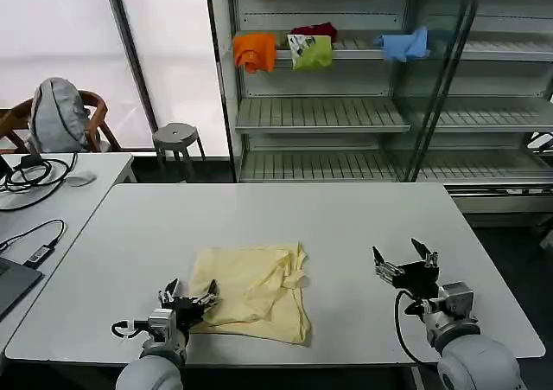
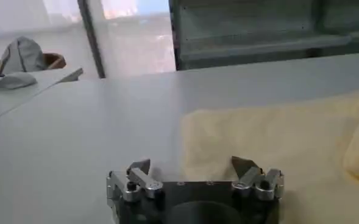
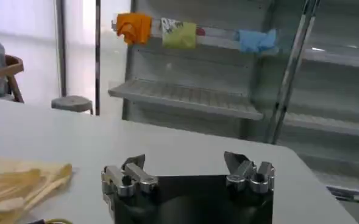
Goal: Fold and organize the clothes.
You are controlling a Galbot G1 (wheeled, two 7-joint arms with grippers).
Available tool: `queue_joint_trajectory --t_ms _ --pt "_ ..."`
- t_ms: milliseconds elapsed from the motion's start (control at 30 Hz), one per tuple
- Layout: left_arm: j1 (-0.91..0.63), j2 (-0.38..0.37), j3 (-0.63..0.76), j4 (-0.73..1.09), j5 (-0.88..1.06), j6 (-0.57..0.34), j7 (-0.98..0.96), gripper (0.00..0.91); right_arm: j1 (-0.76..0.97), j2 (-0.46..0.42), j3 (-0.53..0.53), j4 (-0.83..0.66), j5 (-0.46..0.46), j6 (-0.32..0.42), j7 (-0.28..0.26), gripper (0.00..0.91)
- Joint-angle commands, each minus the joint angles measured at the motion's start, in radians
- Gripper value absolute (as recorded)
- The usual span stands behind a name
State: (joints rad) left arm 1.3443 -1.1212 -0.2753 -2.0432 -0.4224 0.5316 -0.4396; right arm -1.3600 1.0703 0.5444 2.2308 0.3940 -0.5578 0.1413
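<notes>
At the table's (image 1: 363, 226) near edge the left gripper (image 1: 192, 297) sits spread wide at the near-left corner of the crumpled cream T-shirt (image 1: 257, 290), the right gripper (image 1: 404, 260) spread and empty well apart.

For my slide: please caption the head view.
Left gripper open at cream T-shirt edge; right gripper open, apart.
</notes>
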Motion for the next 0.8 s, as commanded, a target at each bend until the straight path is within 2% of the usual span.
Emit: queue_joint_trajectory --t_ms 33,500,800 --pt "0.019 0.001 0.009 0.007 -0.016 0.02 0.006 0.02 -0.001 0.002 -0.003 0.004 -0.001 -0.001 0.001 0.907" --pt "0.02 -0.007 0.028 0.029 -0.029 -0.026 0.041 0.02 -0.015 0.005 -0.002 0.011 -0.009 -0.005 0.001 0.907" --pt "0.028 0.0 -0.003 0.037 0.036 -0.051 0.087 0.02 -0.018 0.001 -0.004 0.019 -0.012 -0.005 0.0 0.907"
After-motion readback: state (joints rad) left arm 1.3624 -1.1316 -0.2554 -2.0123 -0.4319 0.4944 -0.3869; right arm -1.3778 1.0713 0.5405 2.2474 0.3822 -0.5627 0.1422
